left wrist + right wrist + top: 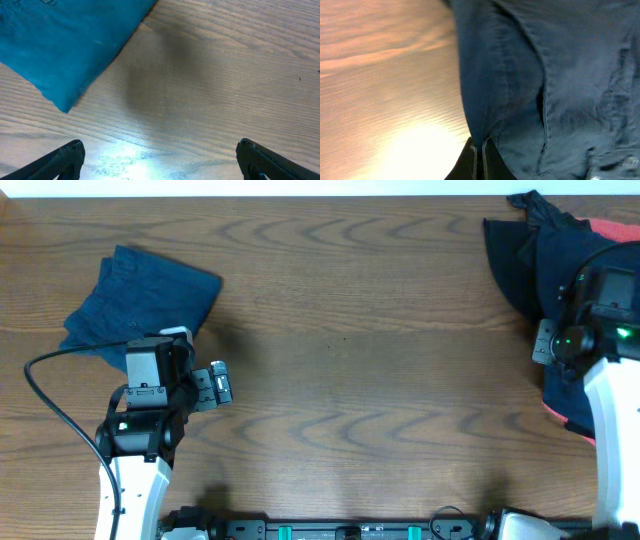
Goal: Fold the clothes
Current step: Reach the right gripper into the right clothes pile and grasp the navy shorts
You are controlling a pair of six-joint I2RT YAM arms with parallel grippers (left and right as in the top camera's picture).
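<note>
left hand (160,162) spread open over bare counter (215,75), near folded shorts (65,45). the right wrist and overhead views show the right hand (479,161) (pinched shut on rumpled shorts (530,75)).

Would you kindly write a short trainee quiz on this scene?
1. True or false: the folded navy-blue cloth shorts lie on the left half of the brown wooden table.
2. The left end effector is: A) open above bare wood; B) clamped on cloth; C) out of view.
3. Fill in: the right end effector is ____ on the crumpled dark navy cloth pile.
Key: 1 true; 2 A; 3 shut.
</note>
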